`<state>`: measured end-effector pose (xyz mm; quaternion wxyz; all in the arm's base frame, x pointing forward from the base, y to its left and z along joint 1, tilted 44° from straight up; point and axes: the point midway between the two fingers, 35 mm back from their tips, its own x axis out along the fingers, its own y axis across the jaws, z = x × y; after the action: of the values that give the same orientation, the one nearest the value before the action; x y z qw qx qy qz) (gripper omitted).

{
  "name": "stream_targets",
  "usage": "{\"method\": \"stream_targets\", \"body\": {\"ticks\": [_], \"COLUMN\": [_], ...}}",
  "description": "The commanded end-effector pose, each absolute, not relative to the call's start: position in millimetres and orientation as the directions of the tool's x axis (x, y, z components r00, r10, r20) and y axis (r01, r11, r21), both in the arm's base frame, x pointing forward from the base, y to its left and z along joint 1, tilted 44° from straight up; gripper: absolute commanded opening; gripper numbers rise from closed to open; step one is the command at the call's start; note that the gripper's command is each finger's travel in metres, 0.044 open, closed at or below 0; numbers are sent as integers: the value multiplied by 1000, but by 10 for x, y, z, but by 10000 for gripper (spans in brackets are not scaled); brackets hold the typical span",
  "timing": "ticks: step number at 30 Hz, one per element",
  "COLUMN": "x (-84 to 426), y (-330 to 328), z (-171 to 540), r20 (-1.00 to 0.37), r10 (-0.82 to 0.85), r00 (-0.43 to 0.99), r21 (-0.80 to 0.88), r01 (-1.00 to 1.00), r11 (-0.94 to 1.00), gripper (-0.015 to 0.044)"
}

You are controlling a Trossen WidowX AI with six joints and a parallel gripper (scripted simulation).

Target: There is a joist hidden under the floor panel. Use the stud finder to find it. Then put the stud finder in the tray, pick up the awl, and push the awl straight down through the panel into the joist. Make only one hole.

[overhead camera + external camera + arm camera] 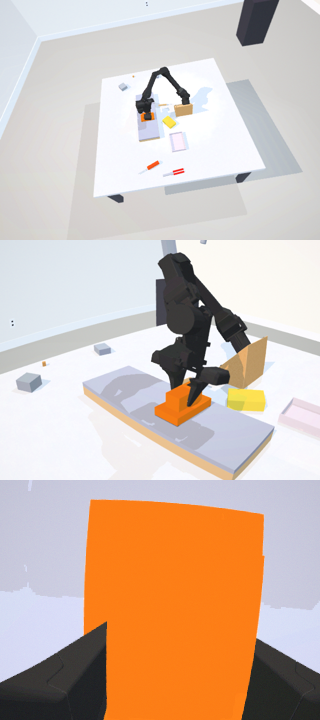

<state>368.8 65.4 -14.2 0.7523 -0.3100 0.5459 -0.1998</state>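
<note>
The orange stud finder (143,118) (173,400) (175,570) is a stepped block with a wide base, level on or just above the middle of the lavender floor panel (148,132) (232,431). My gripper (147,116) (182,397) (172,634) is shut on its raised upper part, one finger on each side. A small dark display on its top is mostly hidden by a finger; no reading shows. The awl (162,104), with a tan handle and thin shaft, lies beside the panel's right side, toward the back. The shallow pink tray (170,142) (297,424) holds nothing.
A yellow block (169,121) (245,395) lies between panel and tray. A tan upright board (183,110) (254,364) stands by the arm's base. Grey blocks (122,86) (28,382) (102,349) lie farther back. An orange-handled tool (153,165) and a red-handled tool (178,172) lie near the front edge.
</note>
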Motion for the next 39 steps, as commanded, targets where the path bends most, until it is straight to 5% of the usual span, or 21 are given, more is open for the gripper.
{"method": "stream_targets", "body": {"ticks": [1, 39], "x": [3678, 3710], "y": [571, -14], "z": [-73, 483], "r20": [-694, -691], "r10": [-644, -647], "r00": [324, 323], "r21": [-689, -692], "r01": [-36, -36], "r11": [724, 721], "gripper": [0, 0]}}
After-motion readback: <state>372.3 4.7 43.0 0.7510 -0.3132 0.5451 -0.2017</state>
